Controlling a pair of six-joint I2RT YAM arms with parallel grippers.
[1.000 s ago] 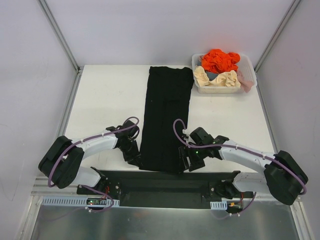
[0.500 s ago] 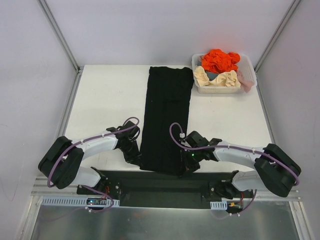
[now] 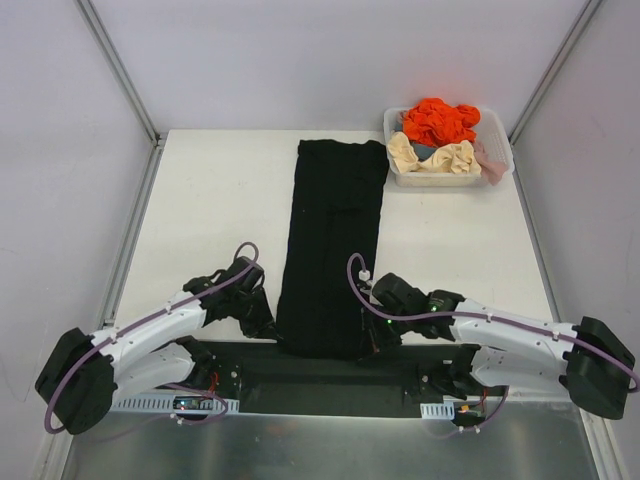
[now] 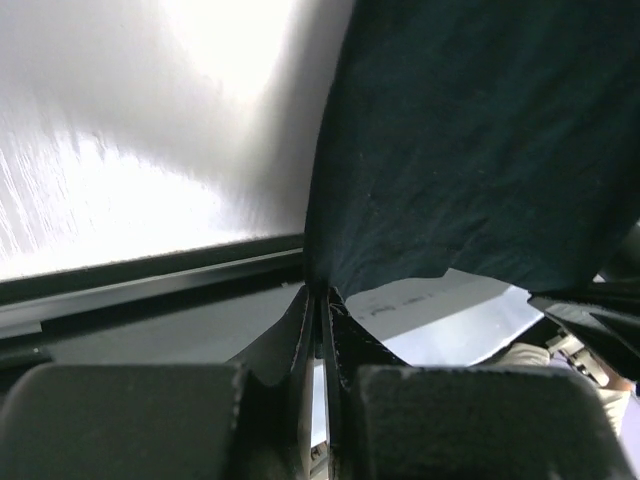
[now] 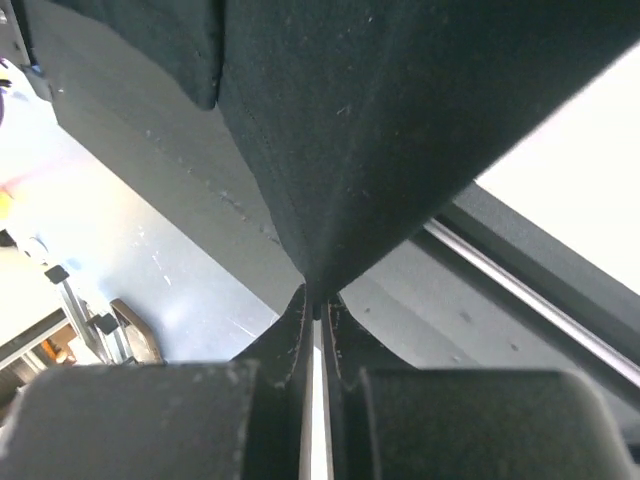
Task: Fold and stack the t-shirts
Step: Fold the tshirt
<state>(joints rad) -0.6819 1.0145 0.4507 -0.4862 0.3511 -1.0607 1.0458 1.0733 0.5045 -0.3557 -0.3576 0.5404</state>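
Note:
A black t-shirt (image 3: 332,240), folded into a long narrow strip, runs from the table's far edge to its near edge. My left gripper (image 3: 270,330) is shut on the strip's near left corner (image 4: 322,262). My right gripper (image 3: 372,340) is shut on the near right corner (image 5: 318,270). Both wrist views show the black cloth pinched at the fingertips and lifted off the surface, with the near hem hanging over the table's front edge.
A white bin (image 3: 446,176) at the far right holds several crumpled t-shirts: orange (image 3: 438,120), cream (image 3: 432,156) and pink (image 3: 490,160). The black mounting rail (image 3: 330,375) lies along the near edge. Grey walls close in both sides.
Both grippers closed on the near corners of the black strip. Both arms then drew back toward the near edge, pulling the hem with them and lifting it.

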